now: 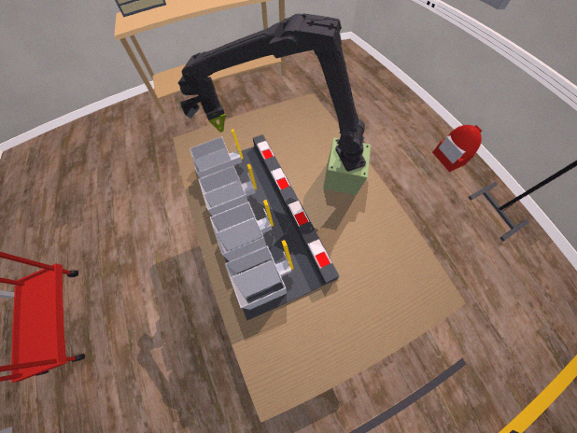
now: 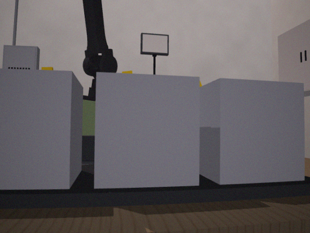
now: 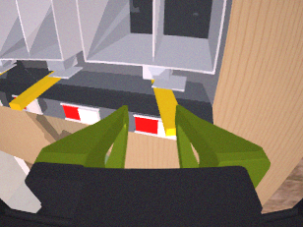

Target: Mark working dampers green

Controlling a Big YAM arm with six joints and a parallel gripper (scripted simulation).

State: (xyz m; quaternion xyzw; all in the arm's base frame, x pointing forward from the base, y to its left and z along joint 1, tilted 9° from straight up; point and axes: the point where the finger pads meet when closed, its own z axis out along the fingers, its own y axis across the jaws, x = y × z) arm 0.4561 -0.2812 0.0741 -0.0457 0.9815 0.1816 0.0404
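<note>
Four grey damper boxes stand in a row on a dark base (image 1: 301, 281) (image 2: 150, 198); the farthest (image 1: 212, 156) (image 3: 156, 14) is nearest my gripper. Each has an upright yellow lever, the farthest one (image 1: 237, 143) (image 3: 166, 107). The slider rail holds four sliders, all showing red; the farthest (image 1: 266, 153) (image 3: 147, 125) lies below the lever. My gripper (image 1: 218, 123) (image 3: 151, 112) hangs above and just beyond the farthest lever, fingers partly open with nothing between them. The exterior view shows the backs of three dampers (image 2: 146, 130) and the arm (image 2: 96, 37).
The arm's green pedestal (image 1: 347, 174) stands on the tan mat (image 1: 373, 289) right of the rail. A wooden table (image 1: 187, 19) is behind, a red cart (image 1: 33, 322) at the left, and a red object (image 1: 459, 146) and grey stand (image 1: 499, 210) at the right.
</note>
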